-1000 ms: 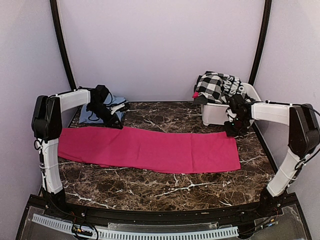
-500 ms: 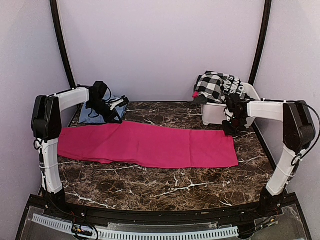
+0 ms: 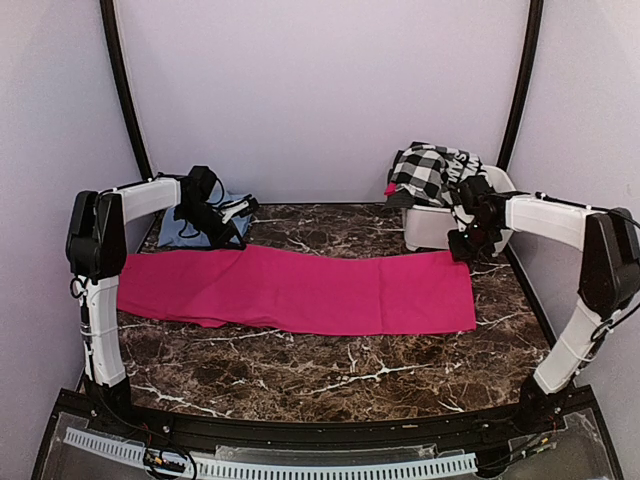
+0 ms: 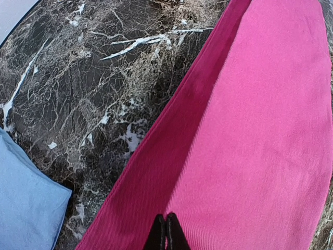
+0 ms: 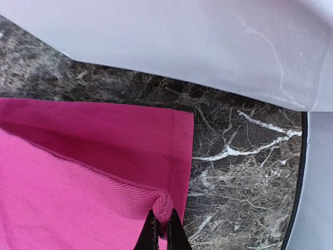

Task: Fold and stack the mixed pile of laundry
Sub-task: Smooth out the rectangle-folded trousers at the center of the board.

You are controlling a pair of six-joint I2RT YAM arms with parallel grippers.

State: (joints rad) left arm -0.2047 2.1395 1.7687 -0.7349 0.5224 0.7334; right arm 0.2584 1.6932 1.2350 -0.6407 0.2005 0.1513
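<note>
Across the table (image 3: 330,370) middle: magenta cloth (image 3: 300,292) lies spread, long side from 9 to 3 o'clock.
At 10 o'clock, left gripper (image 4: 166,232): I see the fingers together, nipping a fold near the cloth's far edge.
At 2 o'clock, right gripper (image 5: 161,229): fingers clamped on a bunched fold near the cloth corner.
Far, 10 o'clock: light-blue piece (image 3: 180,232).
Far, 1 o'clock: checked garment (image 3: 425,172) on white tub (image 3: 432,228).

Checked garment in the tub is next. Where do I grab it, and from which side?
Probably pinch the heaped crest of the checked garment, above the rim of the white tub, coming down from the table side: the wall stands close behind, and the folds there offer loose cloth. The right gripper is nearest but shut on the pink cloth.
</note>
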